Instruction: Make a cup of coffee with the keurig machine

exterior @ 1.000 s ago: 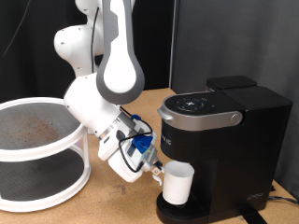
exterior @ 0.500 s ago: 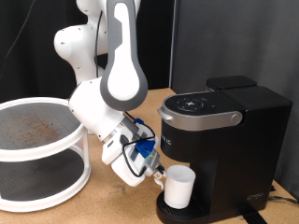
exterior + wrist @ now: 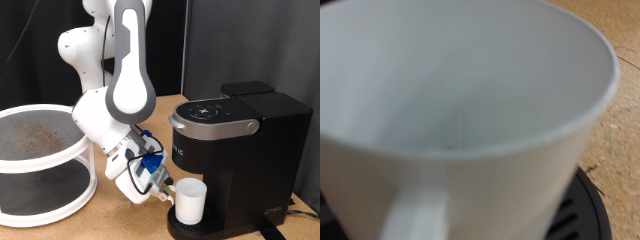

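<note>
White and smooth, the cup [image 3: 190,199] stands upright on the keurig machine [image 3: 235,150]'s round black drip tray [image 3: 588,212], under the brew head. The gripper [image 3: 163,189] sits at its nine o'clock by the handle; whether the jaws clasp it cannot be told. A white rack [image 3: 40,165] stands on the wooden counter [image 3: 120,222].

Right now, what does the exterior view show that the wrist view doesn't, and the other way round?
Only the exterior view shows the coffee machine's body and buttons, the white round rack, and the gripper beside the cup. Only the wrist view shows the inside of the cup, which looks empty. Both show the cup standing on the dark drip tray.
</note>
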